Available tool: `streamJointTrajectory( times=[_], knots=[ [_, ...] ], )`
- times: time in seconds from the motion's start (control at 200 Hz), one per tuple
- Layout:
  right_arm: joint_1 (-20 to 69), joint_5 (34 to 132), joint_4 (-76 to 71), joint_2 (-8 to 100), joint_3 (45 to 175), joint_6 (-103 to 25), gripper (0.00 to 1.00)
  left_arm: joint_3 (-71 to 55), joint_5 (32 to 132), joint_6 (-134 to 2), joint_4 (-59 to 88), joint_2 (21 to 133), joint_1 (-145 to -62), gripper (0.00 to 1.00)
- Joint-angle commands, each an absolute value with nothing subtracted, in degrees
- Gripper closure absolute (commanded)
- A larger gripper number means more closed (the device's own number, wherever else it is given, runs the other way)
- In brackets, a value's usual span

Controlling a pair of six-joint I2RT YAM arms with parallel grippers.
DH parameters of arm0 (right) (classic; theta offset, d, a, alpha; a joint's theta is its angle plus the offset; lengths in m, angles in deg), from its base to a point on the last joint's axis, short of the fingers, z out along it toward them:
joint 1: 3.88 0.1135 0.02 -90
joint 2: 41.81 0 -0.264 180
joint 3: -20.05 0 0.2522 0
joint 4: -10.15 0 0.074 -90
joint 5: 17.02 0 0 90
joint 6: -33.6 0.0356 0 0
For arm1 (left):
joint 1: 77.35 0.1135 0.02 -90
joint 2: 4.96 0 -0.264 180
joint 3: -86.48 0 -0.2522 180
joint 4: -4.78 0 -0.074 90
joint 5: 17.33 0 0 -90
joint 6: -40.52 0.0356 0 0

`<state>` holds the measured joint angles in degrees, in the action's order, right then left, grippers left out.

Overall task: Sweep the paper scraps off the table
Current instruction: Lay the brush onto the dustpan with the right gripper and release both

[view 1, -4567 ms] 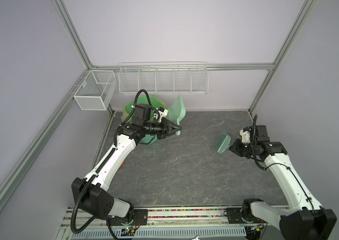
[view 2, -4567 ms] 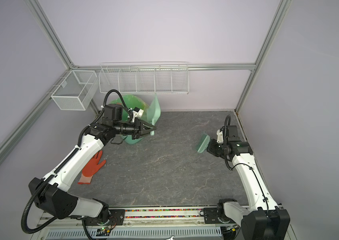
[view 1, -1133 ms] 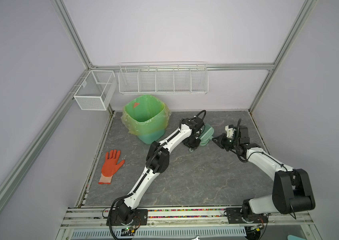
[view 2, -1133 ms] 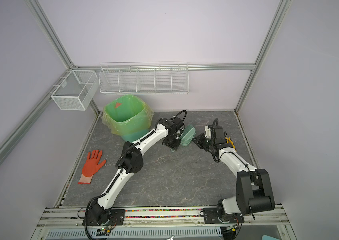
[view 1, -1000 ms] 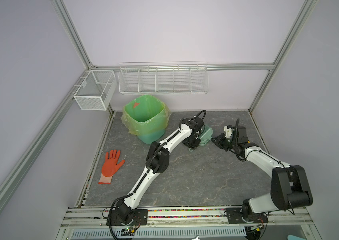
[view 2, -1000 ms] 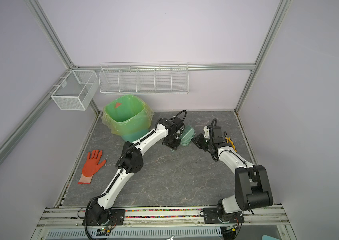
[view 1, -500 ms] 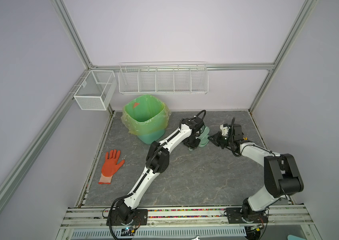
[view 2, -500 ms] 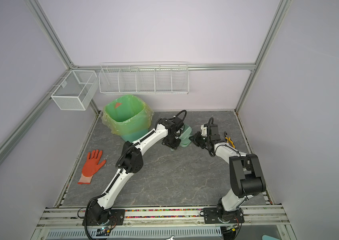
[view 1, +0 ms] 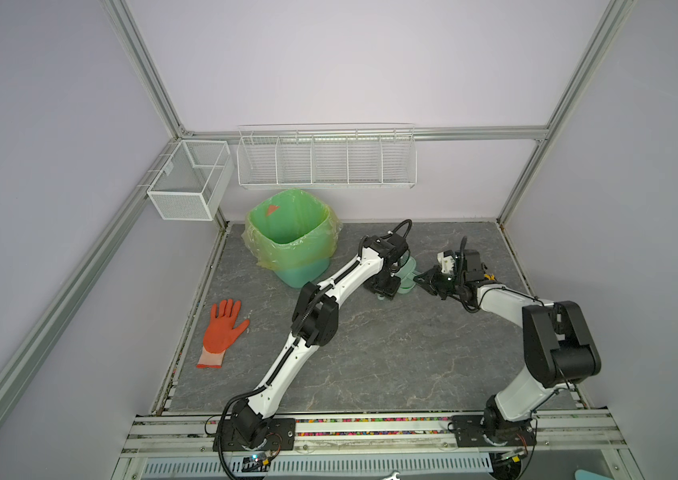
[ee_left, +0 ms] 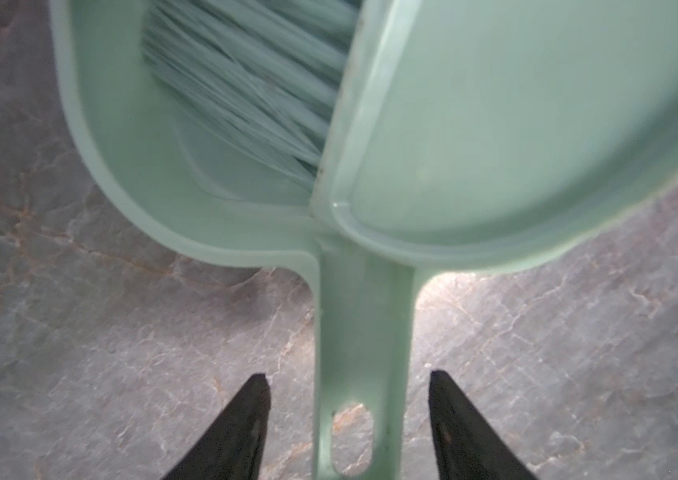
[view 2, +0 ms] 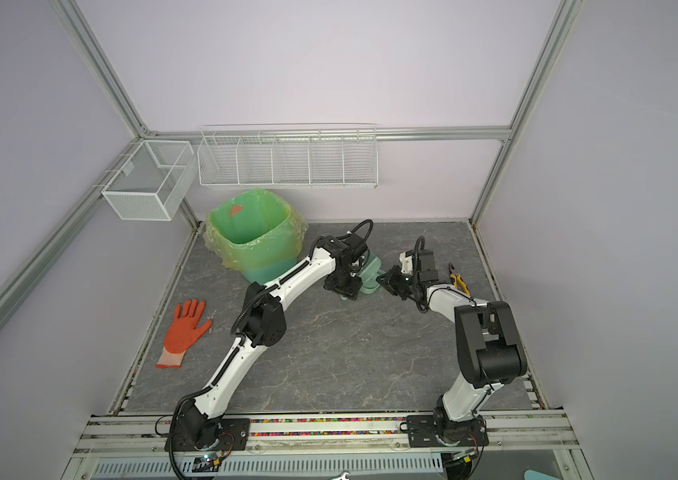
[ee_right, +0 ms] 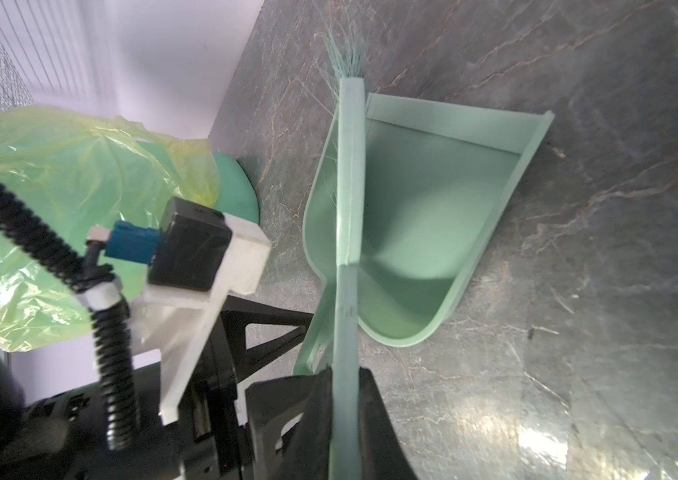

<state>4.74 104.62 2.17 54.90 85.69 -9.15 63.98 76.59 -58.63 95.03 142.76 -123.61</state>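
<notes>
Your left gripper (ee_left: 346, 374) stands open, a jaw on either side of the mint-green dustpan's (ee_right: 433, 216) handle and clear of it. The pan lies flat on the counter (view 1: 370, 353) just beside the green-lined bin (view 1: 300, 253). Your right gripper (ee_right: 343, 386) is clamped on the matching brush (ee_right: 347, 187), which rests across the pan. No paper scraps show on the counter or in the pan, so the sweeping looks done. Should any turn up, expect featherlight, crumpled bits that skitter at a touch; herd them with the bristles rather than pinching. The pan looks like stiff, light plastic: take it by the handle.
</notes>
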Motion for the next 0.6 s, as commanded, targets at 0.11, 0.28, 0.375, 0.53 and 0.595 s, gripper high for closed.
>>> streamJointTrajectory(
  times=[0.11, 0.28, 0.375, 0.53, 0.595],
  knots=[
    [3.60, 106.15, -3.44, 56.71, 87.42, -11.45, 0.76, 61.49, 75.49, -59.82, 96.10, 135.75, -123.82, 0.21],
    [3.28, 105.75, -6.93, 55.87, 87.76, -13.08, 0.67, 55.92, 76.84, -61.13, 92.50, 131.07, -123.83, 0.17],
    [3.01, 105.24, -8.67, 55.25, 87.98, -14.13, 0.60, 53.15, 75.96, -61.35, 91.12, 128.66, -123.79, 0.16],
    [2.30, 105.13, -11.69, 54.75, 88.40, -15.64, 0.42, 48.30, 73.79, -62.36, 89.16, 124.46, -123.82, 0.01],
    [1.89, 104.85, -12.80, 54.40, 88.40, -16.42, 0.39, 45.26, 73.55, -62.79, 87.40, 121.98, -123.79, 0.01]
  ],
)
